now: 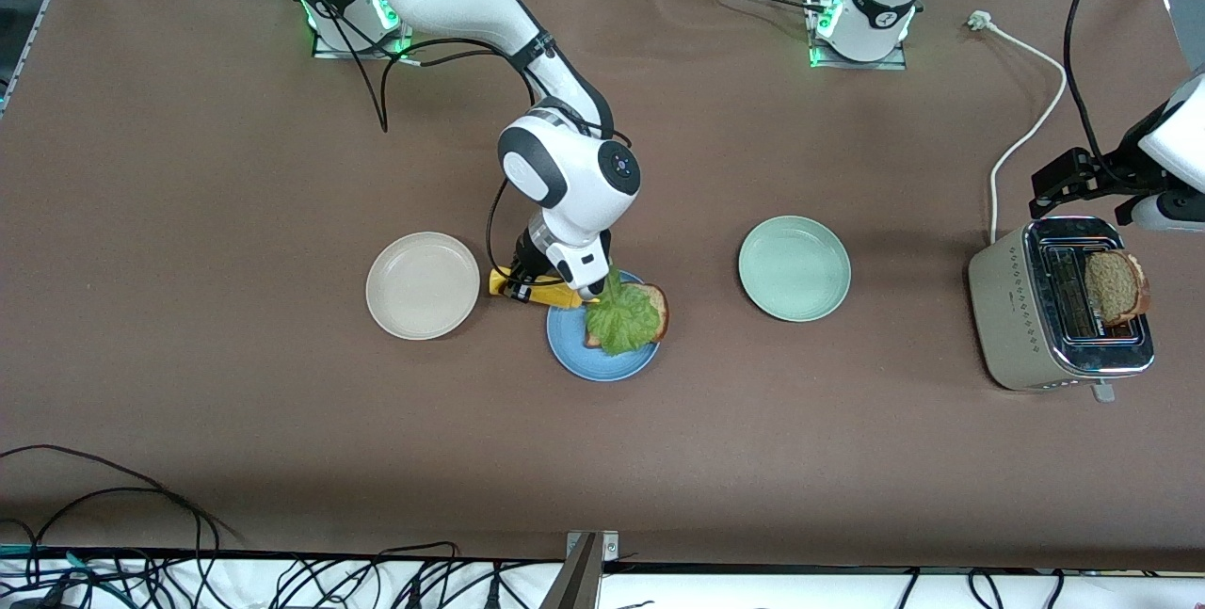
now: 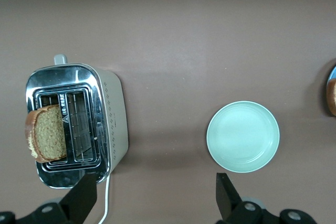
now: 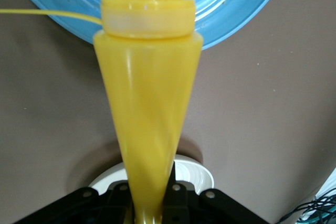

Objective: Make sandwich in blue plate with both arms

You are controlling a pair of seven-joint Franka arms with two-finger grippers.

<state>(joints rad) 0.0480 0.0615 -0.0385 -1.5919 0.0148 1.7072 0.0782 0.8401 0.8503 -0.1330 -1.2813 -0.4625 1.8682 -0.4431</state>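
Observation:
The blue plate (image 1: 579,360) holds a slice of brown bread (image 1: 657,306) with a ruffled green lettuce leaf (image 1: 621,319) on top. My right gripper (image 1: 525,278) is shut on a yellow squeeze bottle (image 1: 538,293) tipped over the plate's rim. In the right wrist view the bottle (image 3: 147,103) fills the middle, its nozzle over the blue plate (image 3: 236,3), the right gripper (image 3: 149,203) clamped on its base. A second bread slice (image 1: 1116,286) stands in the toaster (image 1: 1026,327). Beside the toaster hangs my left gripper (image 1: 1054,190), open, also seen as the left gripper (image 2: 155,184) over bare table.
A beige plate (image 1: 423,284) lies toward the right arm's end and a pale green plate (image 1: 794,267) toward the left arm's end. The toaster's white cable (image 1: 1026,134) runs toward the left arm's base. In the left wrist view are the toaster (image 2: 79,124), its bread (image 2: 47,132) and the green plate (image 2: 243,136).

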